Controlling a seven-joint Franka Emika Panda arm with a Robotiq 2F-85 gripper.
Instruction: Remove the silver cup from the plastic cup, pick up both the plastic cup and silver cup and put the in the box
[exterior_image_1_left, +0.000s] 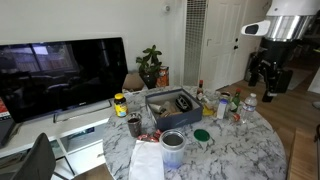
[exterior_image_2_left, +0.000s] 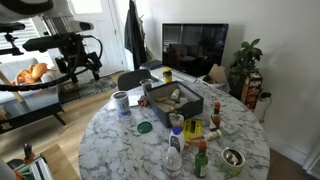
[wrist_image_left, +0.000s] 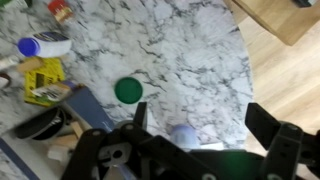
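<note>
The plastic cup stands upright near the edge of the round marble table and also shows in an exterior view. Its inside looks grey, so the silver cup seems nested in it, but I cannot tell it apart. In the wrist view the plastic cup is a pale bluish round below me, partly hidden by the gripper body. The box sits mid-table with items inside. My gripper is open and empty, high above the table's edge, well apart from the cup.
A green lid lies between cup and box. Bottles and jars crowd the table beyond the box. A small dark cup and a white bag sit near the table's rim. A TV stands behind. Wood floor lies past the table edge.
</note>
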